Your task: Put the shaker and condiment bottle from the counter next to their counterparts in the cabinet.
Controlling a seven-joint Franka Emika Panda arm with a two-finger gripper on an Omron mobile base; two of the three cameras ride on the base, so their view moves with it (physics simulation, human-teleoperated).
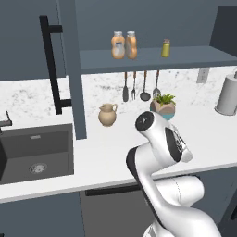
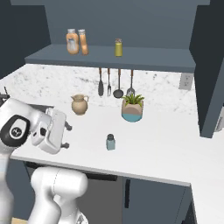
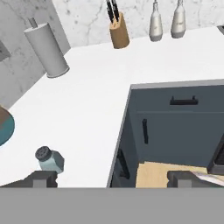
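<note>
Your arm rises from the lower right of the left base view, folds at a dark-jointed elbow near frame centre and bends back down; in the right base view it comes up from the lower left, with the hand turned sideways at the left edge. There the gripper (image 2: 66,135) sits at mid-left, its two dark tips pointing right, well apart with nothing between them — the pincer stands wide open and empty. In the hand view the same two tips rise at the bottom corners, far apart.

The shaker (image 2: 110,142) stands upright on the counter (image 2: 166,148), just right of the fingertips and clear of them, at lower centre of the right base view. In the hand view you see it at lower left (image 3: 49,159), just above the left fingertip (image 3: 41,178); whether they touch you cannot tell from that angle. In the left base view your own arm covers that stretch of counter.

On the cabinet (image 1: 152,58) shelf, upper centre, two orange bottles (image 1: 124,45) stand side by side, touching or nearly so, and the yellow shaker (image 1: 165,48) stands apart to their right. You cannot tell the condiment bottle from its twin at this size — the labels are blurred.
</note>
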